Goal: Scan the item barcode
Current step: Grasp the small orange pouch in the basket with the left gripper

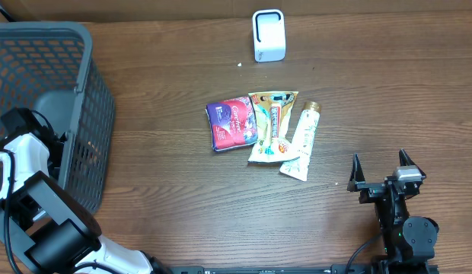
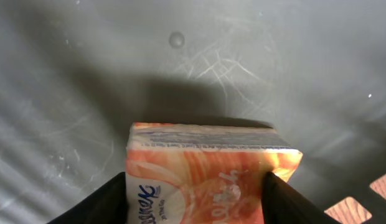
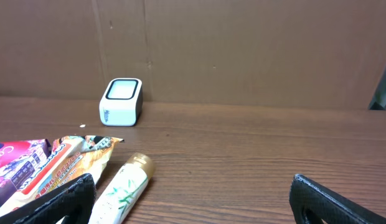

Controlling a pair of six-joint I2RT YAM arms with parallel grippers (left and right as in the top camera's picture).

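**Tissue pack gripped inside the basket**

The left claw was seen closed on a tissue pack, orange and white with blue lettering. Its two dark fingers were pressed against opposite sides of the pack. The pack was held inside the grey basket, over the scratched grey floor, where a dark shadow was cast behind it. Whether the pack rested on that floor or was lifted clear of it could not be told from the wrist view. In the overhead view the basket was placed at the left edge of the table, and the left arm was bent down into it, so that the pack itself was hidden there.

The right claw was held wide, with nothing between its fingers, well above the table near the right front corner and well apart from everything else.

The scanner, a small white box with a dark-framed window, was stood upright at the far edge of the table, close to the brown cardboard wall, well apart from the basket.

Three other goods were laid in a row near the middle of the table. A purple and red packet was placed on the left. A pale yellow pouch lay just beside it, touching or overlapping its edge. A white tube with a gold cap lay on the right, against the pouch, its cap turned towards the far edge.
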